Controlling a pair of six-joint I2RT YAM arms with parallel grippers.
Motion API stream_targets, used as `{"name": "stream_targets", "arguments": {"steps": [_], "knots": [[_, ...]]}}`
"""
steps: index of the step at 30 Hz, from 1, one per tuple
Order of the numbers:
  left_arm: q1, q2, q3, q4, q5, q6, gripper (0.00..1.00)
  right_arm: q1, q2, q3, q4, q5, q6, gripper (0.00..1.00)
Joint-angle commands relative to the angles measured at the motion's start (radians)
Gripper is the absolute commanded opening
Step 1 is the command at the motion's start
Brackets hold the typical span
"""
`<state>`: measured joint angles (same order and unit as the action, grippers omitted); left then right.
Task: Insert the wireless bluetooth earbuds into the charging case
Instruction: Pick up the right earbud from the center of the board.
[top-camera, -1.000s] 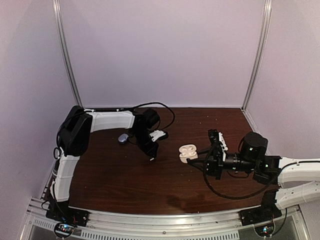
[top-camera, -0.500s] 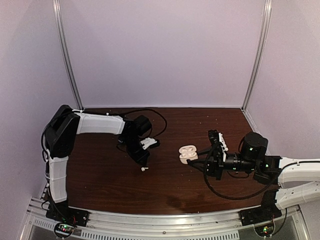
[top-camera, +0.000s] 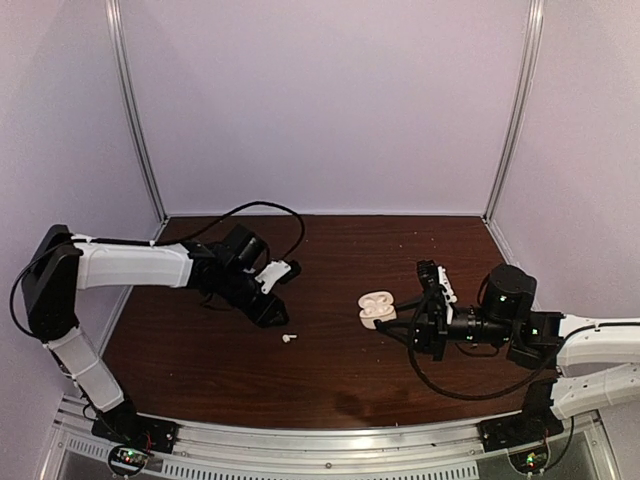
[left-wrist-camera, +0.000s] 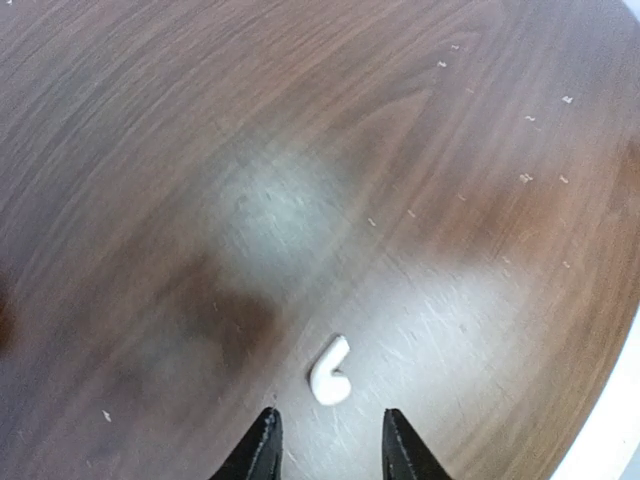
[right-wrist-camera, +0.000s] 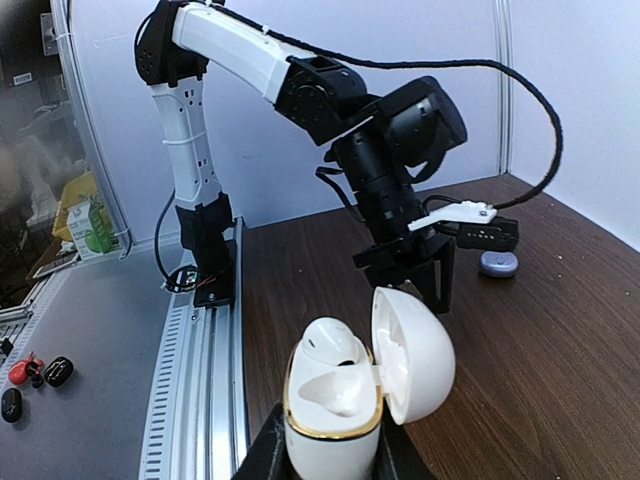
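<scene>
Lying flat on the table (left-wrist-camera: 150, 120), a white earbud (left-wrist-camera: 330, 370) sits just ahead of the left gripper (left-wrist-camera: 328, 452), nearly centred on the gap between its fingertips but not yet inside it. The earbud's long axis runs away from the gripper, with the stem angled a little to the right, so the jaws would likely close across its narrow width. Those jaws stand apart with nothing in them. The left arm stretches low over the table with its wrist pitched down at the earbud, and it is by far the nearer arm. A short advance should bring the fingers around the earbud. Well to the right, the right gripper (right-wrist-camera: 335, 462) is clamped on the base of the case (right-wrist-camera: 335, 400), whose lid is swung open.
</scene>
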<state>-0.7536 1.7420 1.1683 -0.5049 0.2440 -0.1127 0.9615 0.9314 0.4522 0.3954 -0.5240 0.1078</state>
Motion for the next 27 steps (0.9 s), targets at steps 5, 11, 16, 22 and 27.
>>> {"name": "stream_targets", "arguments": {"steps": [5,11,16,22,27], "knots": [[0.007,-0.381,-0.528,0.818,0.073,-0.061,0.48,-0.009,-0.004,-0.011,0.045,-0.044,0.001,0.0],[0.005,-0.403,-0.697,1.026,0.065,0.015,0.48,-0.01,-0.005,-0.004,0.043,-0.043,0.004,0.0],[0.002,-0.388,-0.838,1.28,0.067,0.069,0.48,-0.011,0.007,0.0,0.052,-0.051,0.006,0.0],[0.002,-0.281,-0.802,1.254,0.064,0.183,0.47,-0.01,0.01,0.01,0.034,-0.057,-0.001,0.0],[0.003,-0.179,-0.804,1.319,0.086,0.211,0.46,-0.013,0.009,0.007,0.035,-0.057,0.004,0.0]]}}
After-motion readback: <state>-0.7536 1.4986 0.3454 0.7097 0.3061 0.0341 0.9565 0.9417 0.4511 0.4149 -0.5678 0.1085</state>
